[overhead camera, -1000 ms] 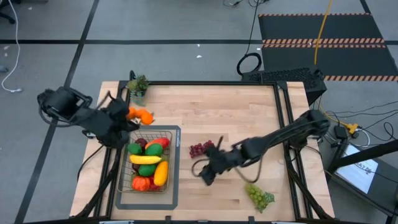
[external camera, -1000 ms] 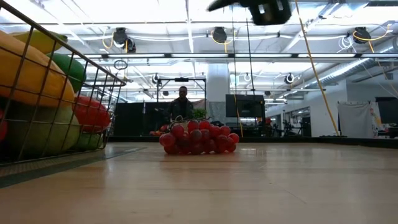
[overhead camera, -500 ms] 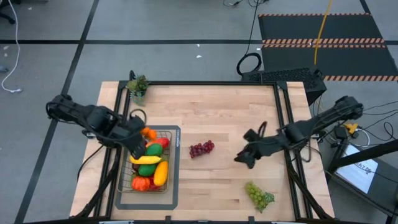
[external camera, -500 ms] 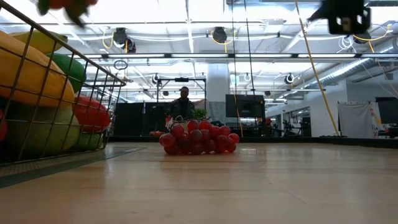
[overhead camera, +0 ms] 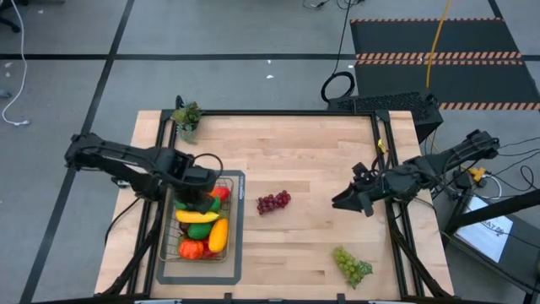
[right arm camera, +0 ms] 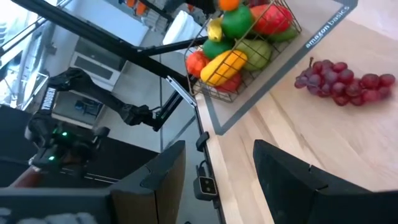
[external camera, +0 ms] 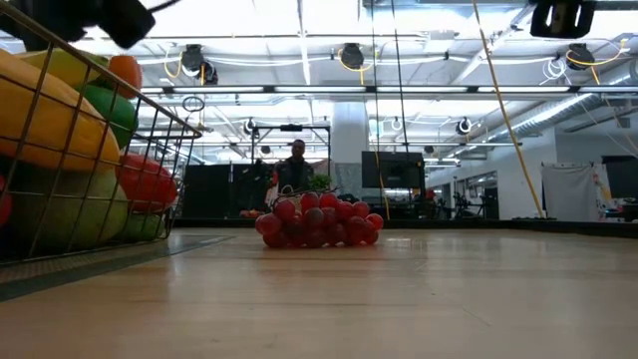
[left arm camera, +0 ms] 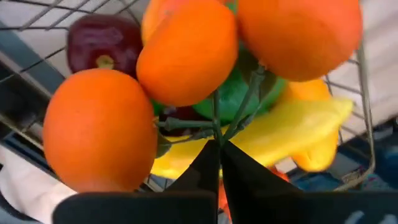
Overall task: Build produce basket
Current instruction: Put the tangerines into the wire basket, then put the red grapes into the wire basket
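My left gripper (overhead camera: 200, 182) is over the far end of the wire basket (overhead camera: 231, 245) and is shut on a cluster of four oranges (left arm camera: 186, 53) joined by green stalks. One orange (external camera: 125, 72) shows at the height of the basket's rim. The basket holds produce: a banana (overhead camera: 198, 217), a mango (overhead camera: 218, 234), red and green fruits. Purple grapes (overhead camera: 272, 201) lie on the table's middle and green grapes (overhead camera: 352, 265) near its front right. My right gripper (overhead camera: 344, 201) hangs open and holds nothing, high near the right edge. My left gripper pinches the thin green stem (left arm camera: 214, 127) where the oranges' stalks join, between its two fingertips. The fingers come from above, pointing steeply down. The oranges hang below the fingers, just over the produce in the basket; whether they touch it I cannot tell.
The basket stands on a flat grey mat (overhead camera: 239, 263) at the table's left. A small pot with a leafy sprig (overhead camera: 186, 116) stands at the far left corner. Bare wood lies between the purple grapes and the far edge.
My left gripper has come down and toward the table's near side, from beyond the basket's far left corner to over its far end, turning about and carrying the oranges with it. My right gripper has drawn back from the table's middle toward the right edge, still open.
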